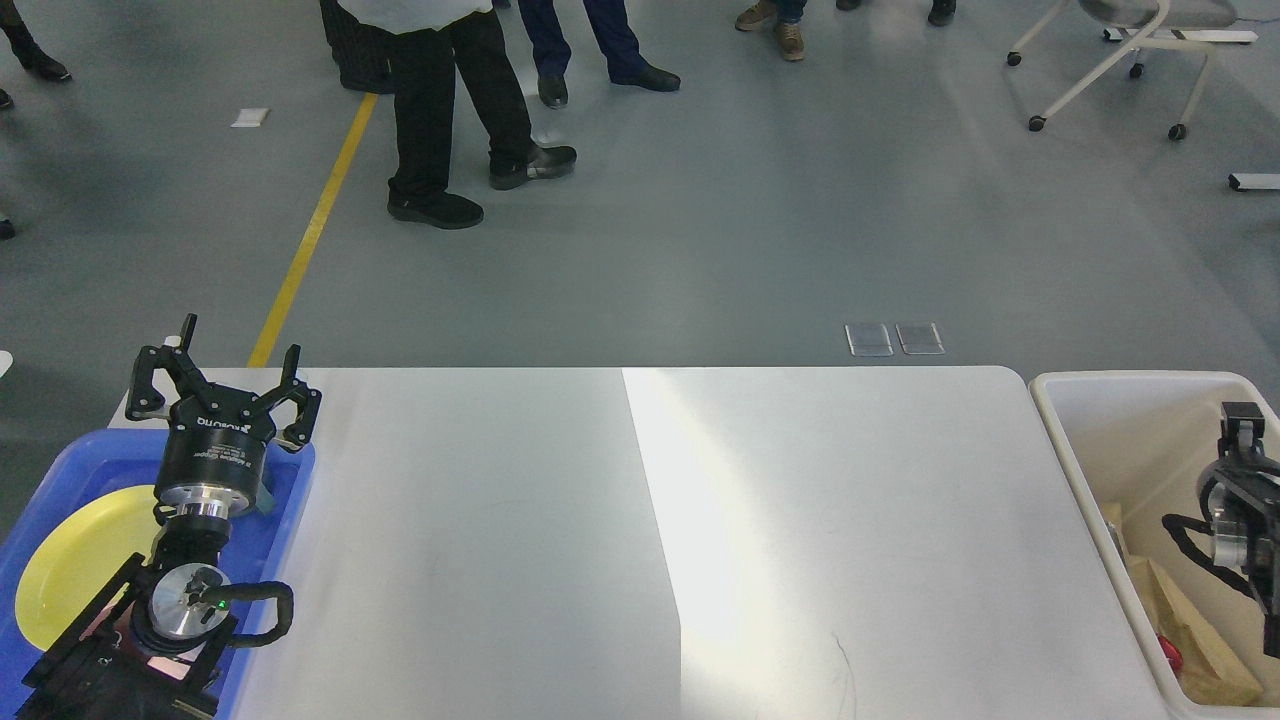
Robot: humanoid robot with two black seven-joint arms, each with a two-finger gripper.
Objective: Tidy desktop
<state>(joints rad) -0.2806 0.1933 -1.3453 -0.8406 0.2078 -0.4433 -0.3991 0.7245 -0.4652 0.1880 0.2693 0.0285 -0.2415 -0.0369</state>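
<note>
The white bench [800, 520] with rounded corners lay smooth and matte between one blue tray [290, 500] and one cream bin [1060, 420]. The left tool [222, 385] hung over the tray, fingers apart. The right tool [1240, 425], over the bin, could not be read.

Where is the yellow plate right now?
In the head view, the yellow plate lies in the blue tray at the desktop's left end, partly behind the left gripper.
</note>
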